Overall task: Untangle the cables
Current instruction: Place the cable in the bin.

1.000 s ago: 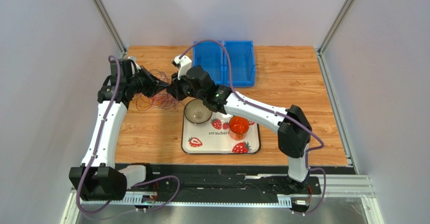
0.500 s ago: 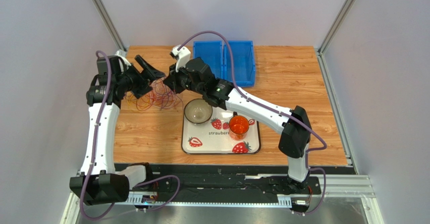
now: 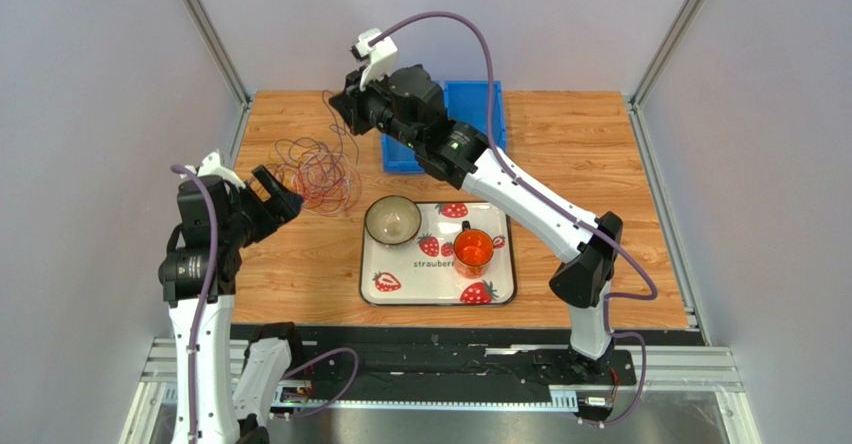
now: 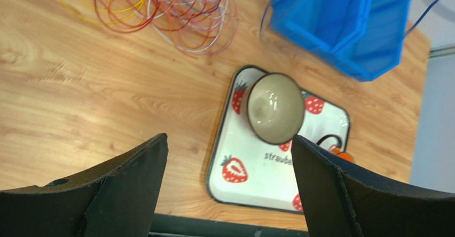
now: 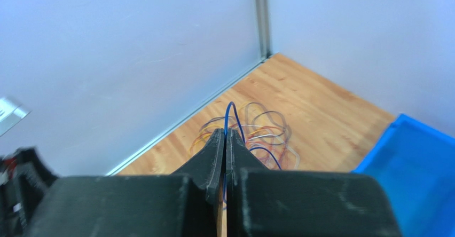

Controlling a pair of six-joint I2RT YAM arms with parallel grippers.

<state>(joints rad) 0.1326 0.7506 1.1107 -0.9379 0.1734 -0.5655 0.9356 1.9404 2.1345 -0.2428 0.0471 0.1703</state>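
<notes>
Cables (image 3: 318, 169) near table (image 3: 600, 164) left edge; right jaws pinch 1.

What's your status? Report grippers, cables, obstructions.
Left gripper open, empty. Right gripper shut on blue cable, above the coiled cables. Blue bin just beside it.

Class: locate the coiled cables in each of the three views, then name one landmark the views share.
Top external: cables on the table's far left, beside the blue bin.
Left wrist: cables at the top edge, left of centre.
Right wrist: cables at centre, beyond the shut right gripper.
Shared landmark: the blue bin.
</notes>
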